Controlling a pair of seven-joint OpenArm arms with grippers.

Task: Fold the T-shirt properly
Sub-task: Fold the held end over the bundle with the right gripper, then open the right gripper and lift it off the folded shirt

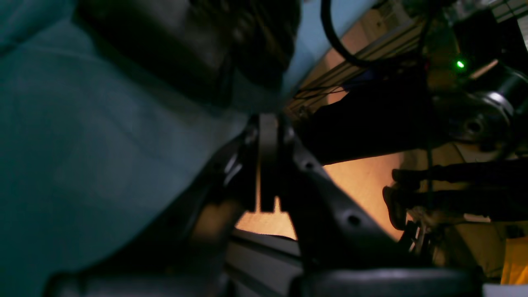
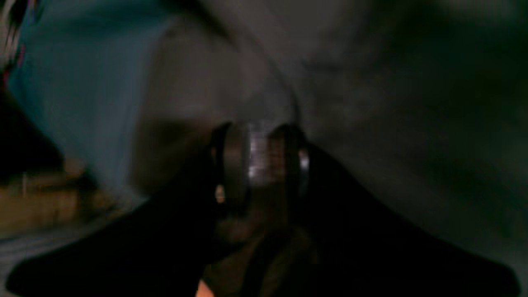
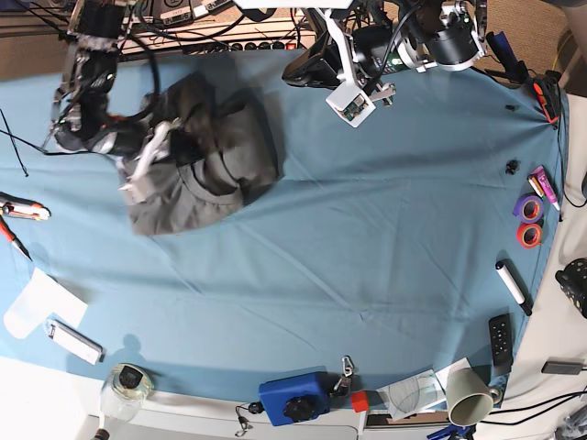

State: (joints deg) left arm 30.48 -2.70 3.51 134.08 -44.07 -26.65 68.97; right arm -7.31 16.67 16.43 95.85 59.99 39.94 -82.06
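Note:
The T-shirt lies crumpled in a dark grey heap at the far left of the blue cloth. In the base view my right gripper moves above the heap's left part. The right wrist view is blurred; there the right gripper has grey T-shirt fabric all around it and a fold pinched between its fingers. My left gripper hovers at the table's far edge, right of the shirt. In the left wrist view the left gripper is shut and holds nothing, with the T-shirt beyond it.
The blue table cloth covers the table. Tape rolls, a marker and a black remote lie along the right edge. A blue box, a jar and a paper cup stand at the near edge. Cables run along the far edge.

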